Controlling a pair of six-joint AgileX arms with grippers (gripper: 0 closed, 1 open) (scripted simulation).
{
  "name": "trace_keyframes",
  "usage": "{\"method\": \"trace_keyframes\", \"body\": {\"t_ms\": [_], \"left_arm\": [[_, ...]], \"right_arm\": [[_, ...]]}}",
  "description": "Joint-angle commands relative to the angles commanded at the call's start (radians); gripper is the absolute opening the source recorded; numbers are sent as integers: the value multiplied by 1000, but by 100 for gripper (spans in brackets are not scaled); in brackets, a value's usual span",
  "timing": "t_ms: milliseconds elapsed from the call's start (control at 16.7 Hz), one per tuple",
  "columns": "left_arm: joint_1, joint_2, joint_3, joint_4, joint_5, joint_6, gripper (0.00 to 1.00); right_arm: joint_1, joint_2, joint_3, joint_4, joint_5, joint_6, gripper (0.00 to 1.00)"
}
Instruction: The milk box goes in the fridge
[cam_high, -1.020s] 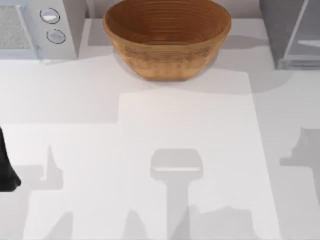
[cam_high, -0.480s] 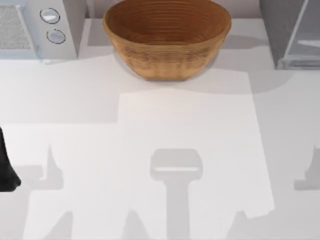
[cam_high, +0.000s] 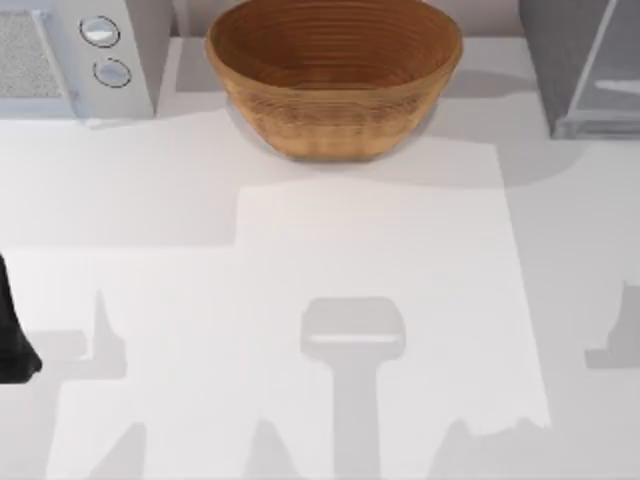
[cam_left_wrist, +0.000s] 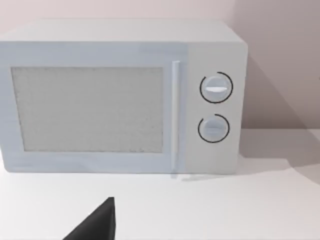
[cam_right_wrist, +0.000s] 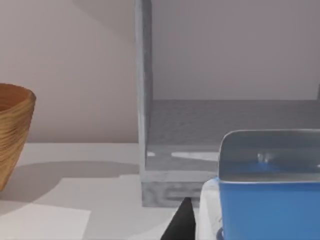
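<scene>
One woven bowl (cam_high: 334, 75) is sitting on one white table (cam_high: 300, 250). One microwave (cam_left_wrist: 120, 97) is showing two round knobs (cam_left_wrist: 216, 88). One fridge (cam_high: 580, 65) and one milk box (cam_right_wrist: 267, 187) are standing by.

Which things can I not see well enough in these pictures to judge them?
- The milk box: in the right wrist view, cut off by the picture's edges; its lower part and how it is held cannot be told.
- The fridge: in the top view, cut by the edge.
- Left gripper: in the left wrist view one dark tip; fingers cannot be judged.
- Microwave: top view, partly cut off.
</scene>
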Motion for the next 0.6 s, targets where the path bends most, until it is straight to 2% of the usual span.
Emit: {"method": "trace_keyframes", "body": {"t_ms": [240, 600], "left_arm": [[0, 0, 0, 0, 0, 0, 100], [0, 0, 0, 0, 0, 0, 100]], "right_arm": [[-35, 265, 129, 158, -36, 4, 0], [-116, 862, 395, 487, -103, 4, 0]]}}
